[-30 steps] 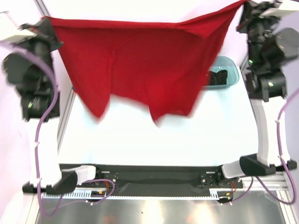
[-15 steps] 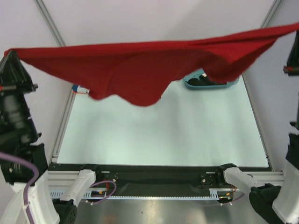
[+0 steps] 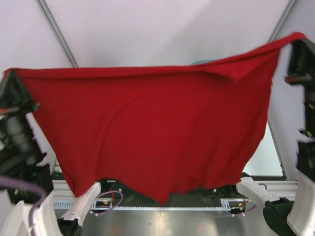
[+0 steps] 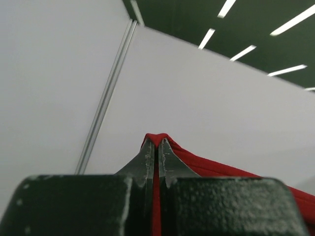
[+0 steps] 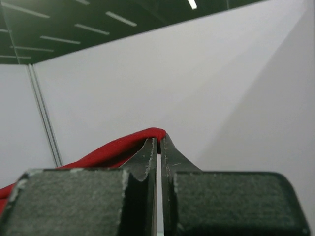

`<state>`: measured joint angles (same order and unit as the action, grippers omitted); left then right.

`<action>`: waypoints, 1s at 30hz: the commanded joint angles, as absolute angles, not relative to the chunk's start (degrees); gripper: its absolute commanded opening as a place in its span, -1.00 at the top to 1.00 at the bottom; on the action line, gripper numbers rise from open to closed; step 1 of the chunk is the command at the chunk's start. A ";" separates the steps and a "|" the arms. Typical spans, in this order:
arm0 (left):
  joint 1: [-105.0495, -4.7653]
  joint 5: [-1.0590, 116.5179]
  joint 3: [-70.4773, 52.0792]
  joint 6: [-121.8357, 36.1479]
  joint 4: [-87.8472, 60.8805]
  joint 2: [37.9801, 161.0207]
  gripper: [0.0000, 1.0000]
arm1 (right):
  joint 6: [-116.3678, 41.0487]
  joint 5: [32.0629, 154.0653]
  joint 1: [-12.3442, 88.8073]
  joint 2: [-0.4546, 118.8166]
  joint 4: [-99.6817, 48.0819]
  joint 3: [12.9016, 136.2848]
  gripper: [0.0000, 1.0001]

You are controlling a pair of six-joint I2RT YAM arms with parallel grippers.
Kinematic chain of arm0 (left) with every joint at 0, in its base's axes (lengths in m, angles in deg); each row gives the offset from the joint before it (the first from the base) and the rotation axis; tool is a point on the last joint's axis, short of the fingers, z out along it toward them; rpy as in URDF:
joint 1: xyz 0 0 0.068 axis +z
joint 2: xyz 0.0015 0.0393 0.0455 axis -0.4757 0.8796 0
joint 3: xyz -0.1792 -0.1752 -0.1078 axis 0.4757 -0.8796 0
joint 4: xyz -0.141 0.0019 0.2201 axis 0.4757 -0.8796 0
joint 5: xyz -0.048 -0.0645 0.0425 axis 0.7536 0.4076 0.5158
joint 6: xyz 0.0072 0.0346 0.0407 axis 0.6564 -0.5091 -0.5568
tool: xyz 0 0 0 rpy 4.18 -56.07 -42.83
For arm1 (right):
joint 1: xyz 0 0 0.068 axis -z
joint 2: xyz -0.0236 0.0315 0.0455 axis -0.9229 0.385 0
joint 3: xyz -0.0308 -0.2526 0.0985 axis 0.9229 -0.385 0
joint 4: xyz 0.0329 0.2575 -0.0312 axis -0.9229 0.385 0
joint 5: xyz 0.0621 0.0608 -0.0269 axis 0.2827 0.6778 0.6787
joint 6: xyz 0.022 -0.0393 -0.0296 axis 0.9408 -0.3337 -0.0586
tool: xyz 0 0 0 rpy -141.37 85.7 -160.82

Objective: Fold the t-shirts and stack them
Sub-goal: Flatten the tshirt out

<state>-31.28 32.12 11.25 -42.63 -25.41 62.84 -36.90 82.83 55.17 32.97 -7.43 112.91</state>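
- Red t-shirt is hanging spread in the air between my arms, hiding most of the counter.
- My left tool is pinching its upper left corner, and my right tool its upper right one, slightly higher.
- I am judging it best to level both corners, top edge taut, and lay the hem down first.

Plain bright red t-shirt is up in the air, spread wide open like a curtain across most of the top view. Top edge runs from 9 o'clock up to 2 o'clock, right corner higher. Bottom hangs loose and uneven, lowest around 6 o'clock.
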 commanded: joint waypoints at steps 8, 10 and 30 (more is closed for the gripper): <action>-30.52 20.83 -16.65 -45.64 -15.86 74.18 0.99 | -33.13 84.02 54.18 49.98 -29.01 88.45 1.00; -29.82 20.82 -22.55 -44.58 -12.53 77.61 0.99 | -33.40 84.10 53.04 53.84 -33.31 82.67 1.00; -21.73 31.44 8.63 -38.69 -27.63 138.87 0.99 | -31.82 88.23 53.74 98.85 -36.33 100.20 1.00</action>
<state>-22.60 28.63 3.71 -39.38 -24.25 137.78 -32.03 86.83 52.90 97.76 -34.89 94.40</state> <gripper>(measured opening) 0.022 0.021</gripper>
